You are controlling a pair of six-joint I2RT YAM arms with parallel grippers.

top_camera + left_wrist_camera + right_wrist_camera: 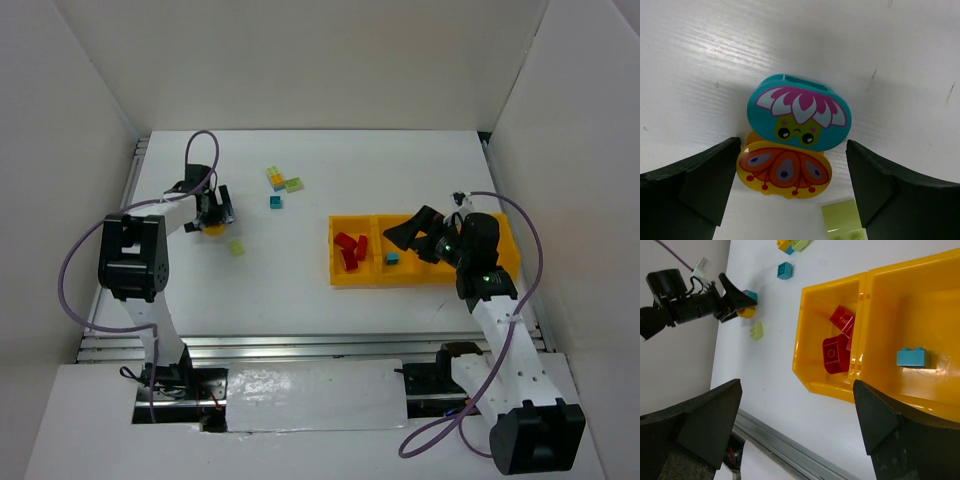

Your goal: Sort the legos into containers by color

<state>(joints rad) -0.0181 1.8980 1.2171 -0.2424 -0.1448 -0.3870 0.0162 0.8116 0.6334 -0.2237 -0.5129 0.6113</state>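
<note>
The left gripper (792, 146) is spread wide, one finger on each side of a teal and orange clump (796, 115) on the table. The clump sits right in the gap, its long side pointing from finger to finger. A pale green brick (236, 247) lies just beside it. Farther right, the yellow tray (345, 282) holds red bricks (348, 250) and a teal brick (392, 258). The right gripper (412, 240) hangs over the tray, spread too, well apart from the clump.

Both arms had white link tubes and black joint housings: left arm (135, 262), right arm (505, 345). A purple cable (64, 268) looped off each. Green LEDs (447, 243) were lit mid-right of frame. Fingers (690, 185) were matte black wedges.
</note>
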